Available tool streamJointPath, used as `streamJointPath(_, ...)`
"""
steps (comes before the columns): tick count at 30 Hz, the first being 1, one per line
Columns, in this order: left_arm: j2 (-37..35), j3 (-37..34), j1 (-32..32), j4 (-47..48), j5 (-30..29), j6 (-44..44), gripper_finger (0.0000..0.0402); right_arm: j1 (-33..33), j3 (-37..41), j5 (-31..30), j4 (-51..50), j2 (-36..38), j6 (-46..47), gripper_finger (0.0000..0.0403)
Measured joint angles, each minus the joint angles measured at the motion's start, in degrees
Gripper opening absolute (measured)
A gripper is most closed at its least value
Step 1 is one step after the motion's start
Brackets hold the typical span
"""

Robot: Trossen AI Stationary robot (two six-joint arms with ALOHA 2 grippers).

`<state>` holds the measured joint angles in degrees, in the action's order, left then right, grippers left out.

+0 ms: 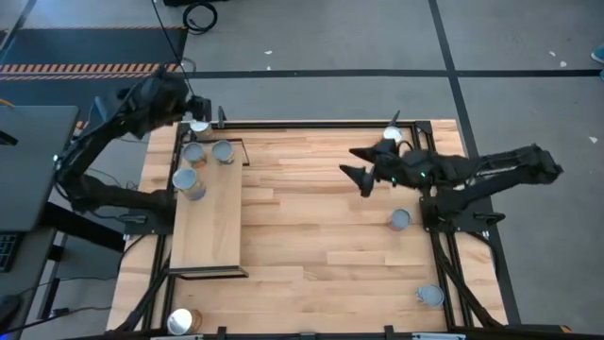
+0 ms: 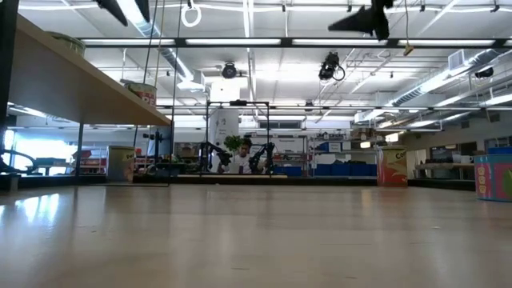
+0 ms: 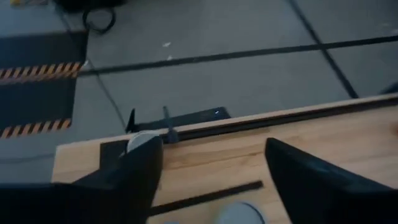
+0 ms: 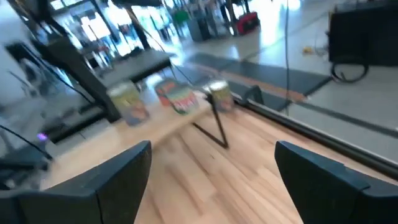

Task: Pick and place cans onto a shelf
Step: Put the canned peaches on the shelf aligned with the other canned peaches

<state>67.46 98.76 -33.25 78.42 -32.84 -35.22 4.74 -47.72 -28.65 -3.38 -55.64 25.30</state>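
On the shelf (image 1: 209, 222) at the table's left you have three cans at its far end: two side by side (image 1: 192, 153) (image 1: 224, 151), and a third (image 1: 187, 180) nearer at the shelf's outer edge. Your left gripper hovers over a can on the table in the far corner behind the shelf, with its fingers (image 3: 134, 180) spread wide, gripping nothing. Four more cans sit on the table (image 1: 321, 227): one (image 1: 393, 136) by the far edge behind the right arm, one (image 1: 400, 219) mid-right, one (image 1: 429, 296) near the front right, one (image 1: 183, 321) at the front left corner. Your right gripper (image 1: 359, 168) hangs above the table's middle, jaws wide apart and empty.
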Motion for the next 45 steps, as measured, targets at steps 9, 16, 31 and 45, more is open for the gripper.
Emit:
streamJointPath(9, 7.8, -0.04, -19.99, -0.88, 12.94, 9.22, 0.0358, -14.2, 0.0, 12.06, -5.36, -3.58, 0.23, 0.0349)
streamJointPath(16, 12.75, -0.04, -24.79, -0.41, 17.74, 8.65, 0.0358, -19.42, 0.0, 18.98, -5.92, -5.61, -4.77, 0.0349)
streamJointPath(31, 20.44, -12.66, -23.09, -5.59, 12.27, -11.01, 0.0357, -33.39, 0.0, 33.25, -10.31, -7.58, -19.92, 0.0349)
streamJointPath(45, 20.37, -31.98, -24.24, -20.82, 7.69, -40.73, 0.0357, -39.24, 0.0, 40.48, -8.8, -8.95, -23.13, 0.0349)
